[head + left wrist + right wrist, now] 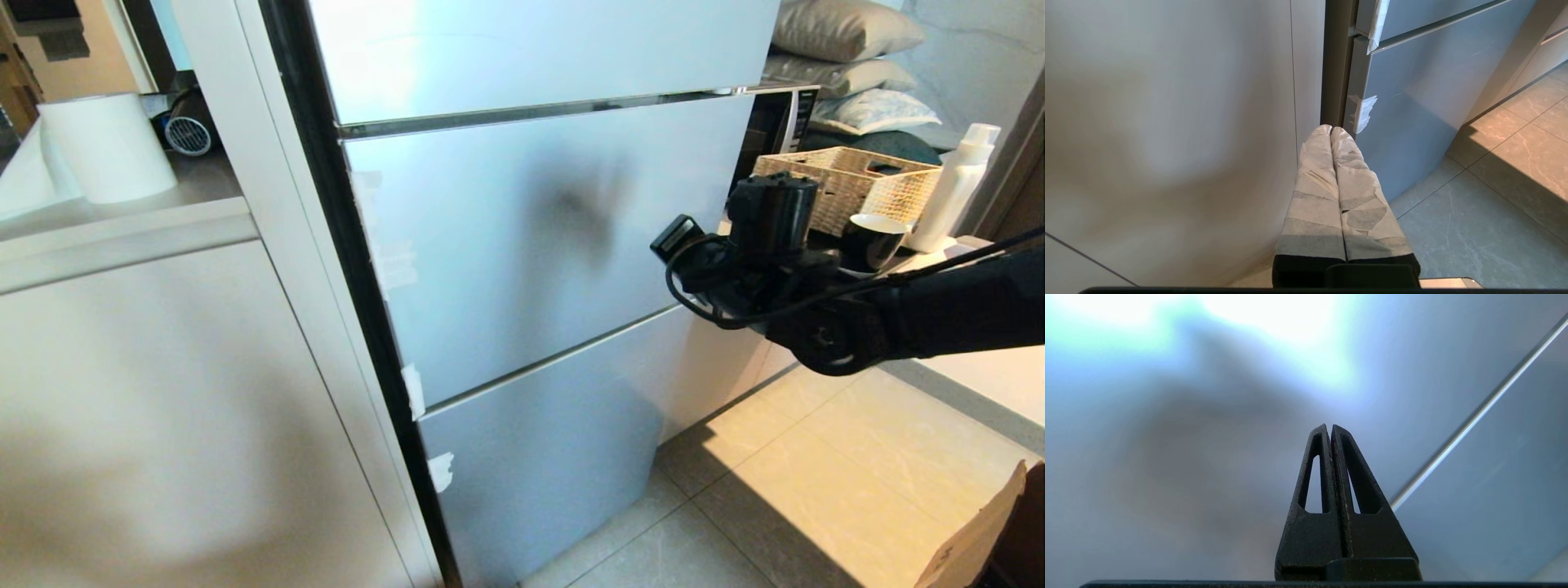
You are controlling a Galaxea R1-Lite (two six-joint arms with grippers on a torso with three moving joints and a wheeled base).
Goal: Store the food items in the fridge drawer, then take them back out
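Note:
The fridge [506, 245] stands closed, with grey fronts stacked one above another. The fridge drawer and the food items are hidden. My right arm [767, 261] reaches in from the right, held up before the middle front's right edge. In the right wrist view my right gripper [1330, 426] is shut and empty, pointing at the grey front close to a bright seam [1474, 416]. My left gripper [1331, 128], its fingers wrapped in white tape, is shut and empty. It hangs low by the gap between the white cabinet [1167, 143] and the fridge's bottom front [1412, 102].
A wicker basket [849, 184], a white bottle [955, 196] and a dark cup [873, 241] sit on a surface right of the fridge, with a microwave [775, 122] behind. A cardboard box [980, 539] stands on the tiled floor. A white roll [106, 147] sits on the left counter.

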